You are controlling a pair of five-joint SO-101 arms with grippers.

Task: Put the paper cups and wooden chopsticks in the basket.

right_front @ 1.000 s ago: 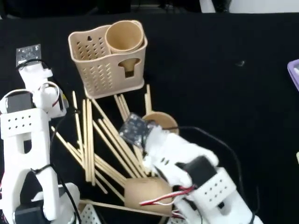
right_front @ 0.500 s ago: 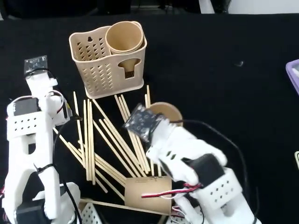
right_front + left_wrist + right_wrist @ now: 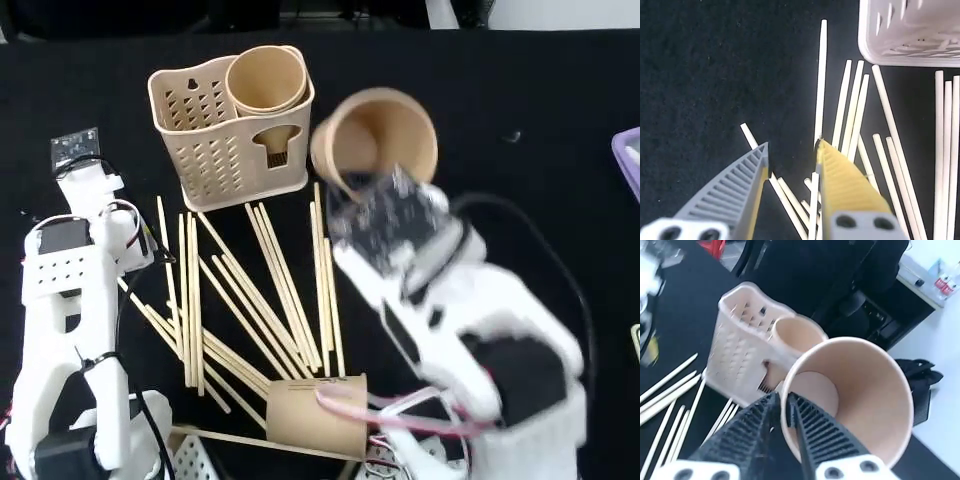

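Note:
My right gripper (image 3: 785, 407) is shut on the rim of a paper cup (image 3: 850, 390), held up in the air beside the beige basket (image 3: 215, 150); the high view shows that cup (image 3: 375, 140) tipped with its mouth facing up and right. The basket holds nested paper cups (image 3: 266, 78). Another cup (image 3: 315, 415) lies on its side near the front edge. Several wooden chopsticks (image 3: 250, 300) lie fanned on the black table. My left gripper (image 3: 790, 150) hangs open just above the chopstick (image 3: 820, 85) ends near the basket (image 3: 910, 30).
A purple object (image 3: 628, 160) sits at the right table edge. The right arm's cables (image 3: 400, 405) trail over the lying cup. White perforated bases (image 3: 190, 455) stand at the front. Chairs and a bag (image 3: 920, 375) lie beyond the table.
My right gripper has lifted the cup off the table from among the chopsticks and carried it back toward the basket. The lying cup rolled slightly. The left arm barely shifted.

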